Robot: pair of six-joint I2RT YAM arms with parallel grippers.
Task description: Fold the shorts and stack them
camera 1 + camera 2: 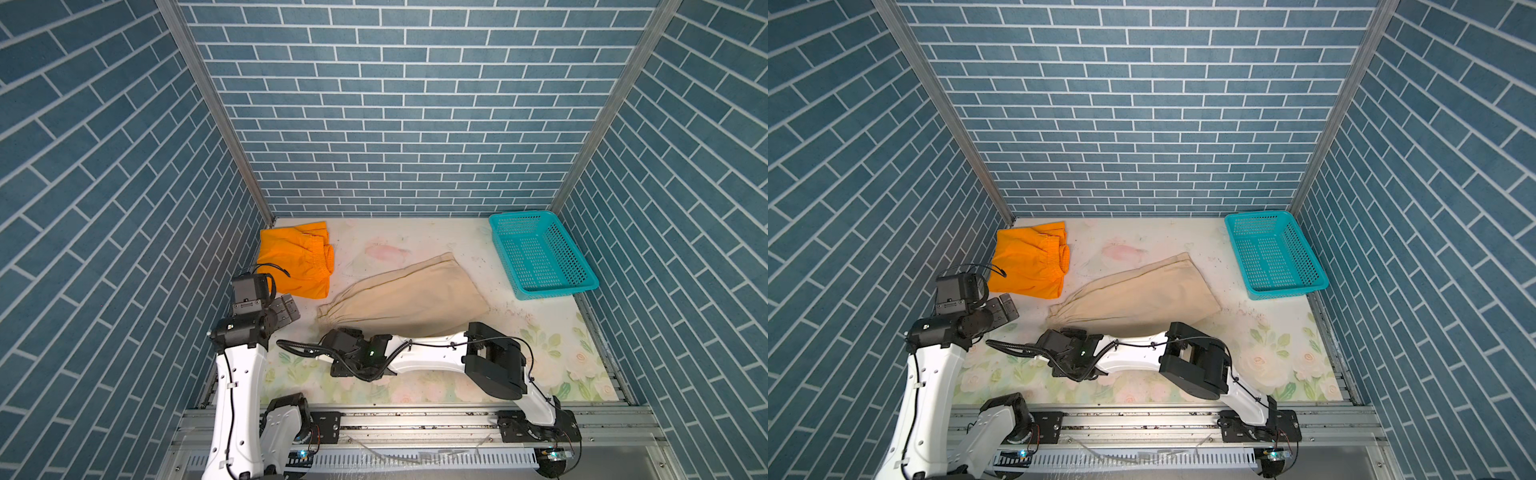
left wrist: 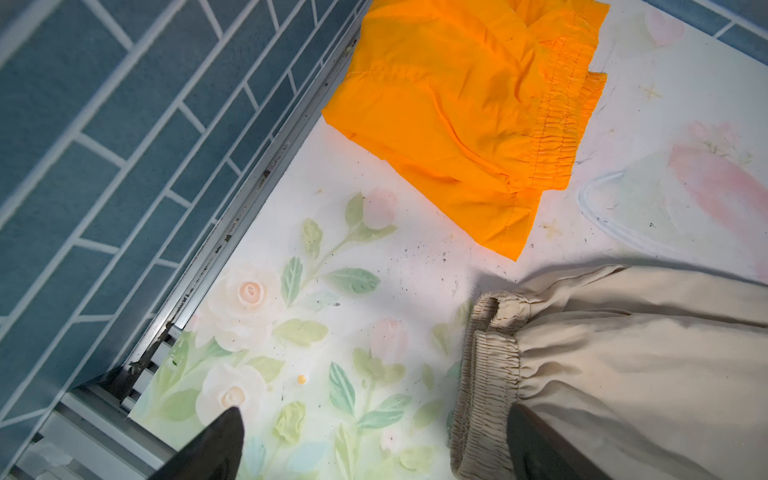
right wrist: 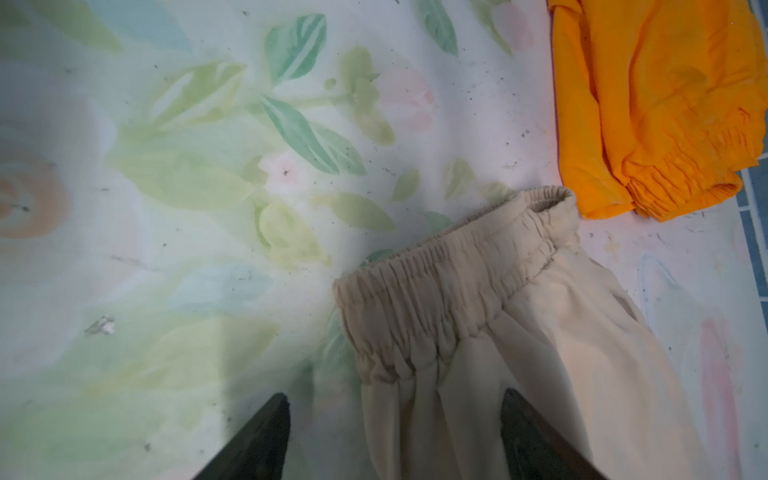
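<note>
Right gripper (image 3: pixel 395 399), jaws open, straddles the beige shorts (image 1: pixel 407 295) mid-table. Left gripper (image 1: pixel 286 309) waits open beside the orange shorts (image 1: pixel 297 266), far left. If I pinch one layer, the fold skews.

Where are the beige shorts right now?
In both top views the beige shorts lie flat mid-table, between the orange shorts at the far left and the teal basket at the far right, waistband toward the left.

White arm links (image 1: pixel 432 359), black joint housings (image 1: pixel 494 365), looped black cables (image 1: pixel 299 350), a green indicator light (image 1: pixel 372 353).
</note>
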